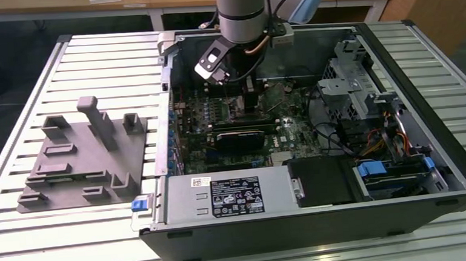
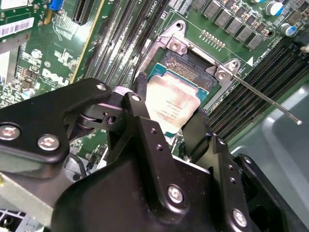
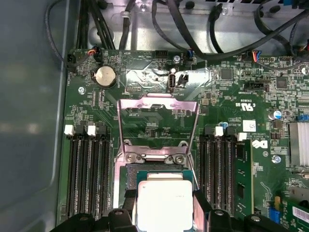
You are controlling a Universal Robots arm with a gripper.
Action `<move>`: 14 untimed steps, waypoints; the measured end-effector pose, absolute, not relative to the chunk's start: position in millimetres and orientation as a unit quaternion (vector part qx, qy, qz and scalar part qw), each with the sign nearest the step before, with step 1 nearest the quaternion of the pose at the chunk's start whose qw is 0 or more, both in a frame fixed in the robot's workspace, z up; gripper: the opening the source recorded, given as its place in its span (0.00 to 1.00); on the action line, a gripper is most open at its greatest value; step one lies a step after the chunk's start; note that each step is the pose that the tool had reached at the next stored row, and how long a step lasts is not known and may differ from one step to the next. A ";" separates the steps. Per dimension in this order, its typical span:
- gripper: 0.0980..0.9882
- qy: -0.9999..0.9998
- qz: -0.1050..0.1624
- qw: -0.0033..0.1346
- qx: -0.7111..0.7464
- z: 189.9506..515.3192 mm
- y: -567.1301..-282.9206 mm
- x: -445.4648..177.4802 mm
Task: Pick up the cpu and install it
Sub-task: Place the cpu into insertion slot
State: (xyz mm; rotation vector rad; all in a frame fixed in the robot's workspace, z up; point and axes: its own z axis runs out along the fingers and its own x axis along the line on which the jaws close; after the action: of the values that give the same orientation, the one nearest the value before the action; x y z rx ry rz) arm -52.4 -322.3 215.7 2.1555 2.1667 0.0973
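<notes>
The gripper [image 2: 170,108] seemingly pinches the cpu [image 2: 174,96] between its fingers [image 2: 195,130], over the socket [image 2: 189,59].

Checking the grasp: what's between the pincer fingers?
The cpu, flanked on two sides by the black fingers at the open socket; seen in both wrist views.

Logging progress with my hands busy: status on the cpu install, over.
Gripper shut on cpu. Chip at the open socket, seating unclear. Load plate raised, not in the way.
</notes>
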 end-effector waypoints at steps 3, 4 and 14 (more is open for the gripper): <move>0.50 0.707 0.032 0.042 0.705 212.7 -322.2 -52.4; 0.50 0.706 0.032 0.042 0.706 211.8 -322.1 -52.4; 0.50 0.701 0.031 0.042 0.711 206.1 -321.6 -52.9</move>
State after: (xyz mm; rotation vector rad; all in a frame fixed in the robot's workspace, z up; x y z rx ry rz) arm -52.9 -321.6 206.1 2.1749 2.1463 0.0956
